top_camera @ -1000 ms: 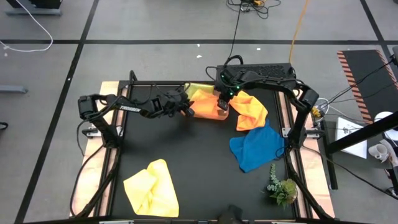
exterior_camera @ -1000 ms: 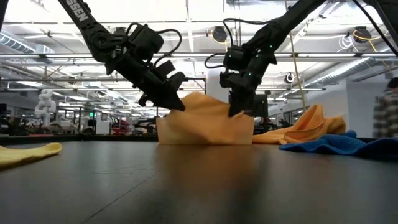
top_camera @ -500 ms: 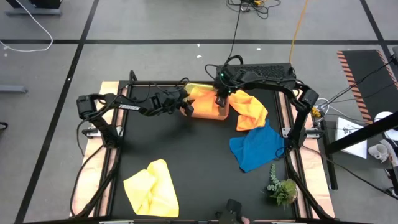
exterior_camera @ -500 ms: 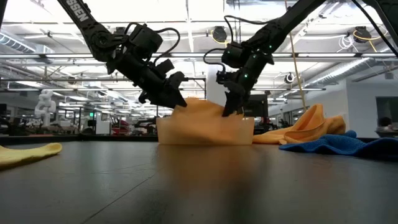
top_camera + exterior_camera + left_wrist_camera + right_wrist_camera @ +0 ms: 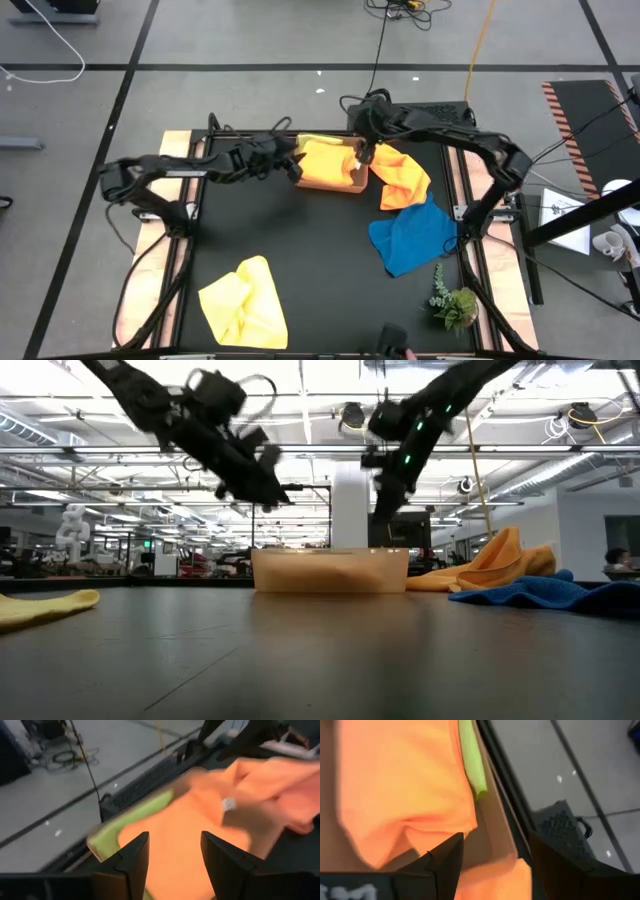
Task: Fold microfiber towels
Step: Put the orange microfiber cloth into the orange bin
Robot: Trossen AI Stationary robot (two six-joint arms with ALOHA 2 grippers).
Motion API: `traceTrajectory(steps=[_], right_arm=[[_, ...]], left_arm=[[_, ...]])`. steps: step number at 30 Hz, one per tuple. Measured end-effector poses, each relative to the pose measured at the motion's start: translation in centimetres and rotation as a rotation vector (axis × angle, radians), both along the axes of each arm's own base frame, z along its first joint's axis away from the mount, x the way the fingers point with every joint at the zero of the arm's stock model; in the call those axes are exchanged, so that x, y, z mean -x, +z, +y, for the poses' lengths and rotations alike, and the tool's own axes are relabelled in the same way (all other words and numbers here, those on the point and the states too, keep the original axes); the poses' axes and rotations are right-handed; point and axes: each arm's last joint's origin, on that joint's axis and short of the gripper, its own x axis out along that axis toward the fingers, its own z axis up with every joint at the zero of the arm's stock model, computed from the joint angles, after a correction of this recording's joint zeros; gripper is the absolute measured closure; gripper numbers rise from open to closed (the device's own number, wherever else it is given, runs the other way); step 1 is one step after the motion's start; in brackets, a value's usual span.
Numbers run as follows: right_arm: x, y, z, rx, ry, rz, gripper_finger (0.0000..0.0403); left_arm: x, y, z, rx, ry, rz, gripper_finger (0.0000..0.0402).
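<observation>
Change: both grippers have lifted off the orange towel (image 5: 322,163) since a second ago; it now lies flat in the tray (image 5: 354,183) rather than bunched up between them.
Left gripper (image 5: 297,166): fingers spread and empty, above the tray's left end, just over the towel's edge.
Right gripper (image 5: 366,154): fingers spread and empty, above the tray's right end.
Green towel (image 5: 318,139): under the orange one, showing along the tray's far side.
Second orange towel (image 5: 402,178): crumpled just right of the tray.
Blue towel (image 5: 412,235): touching the second orange one, nearer the front.
Yellow towel (image 5: 244,303): front left, well apart from both grippers.
Sprig (image 5: 452,300): front right corner.
</observation>
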Motion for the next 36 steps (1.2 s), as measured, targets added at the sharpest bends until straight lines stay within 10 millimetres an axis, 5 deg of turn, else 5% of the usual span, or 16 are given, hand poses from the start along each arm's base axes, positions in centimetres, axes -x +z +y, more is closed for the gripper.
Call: traceTrajectory(steps=[6,14,23,36], right_arm=[[0.7,1.6,3.7,-0.056,0.194,-0.207,0.0205],[-1.0,-4.5,5.7,-0.03,0.26,-0.329,0.0235],[-3.4,-7.5,4.2,-0.018,0.127,-0.215,0.0281],[-1.5,-8.4,3.7,-0.008,0.003,0.013,0.0312]], left_arm=[[1.8,3.2,-2.8,-0.02,-0.072,-0.019,0.0245],[0.3,2.2,-5.4,-0.048,-0.156,0.032,0.0282],[-3.4,-4.4,-3.0,-0.047,-0.131,0.119,0.0308],[-2.3,-6.2,1.3,-0.001,-0.021,0.158,0.0309]])
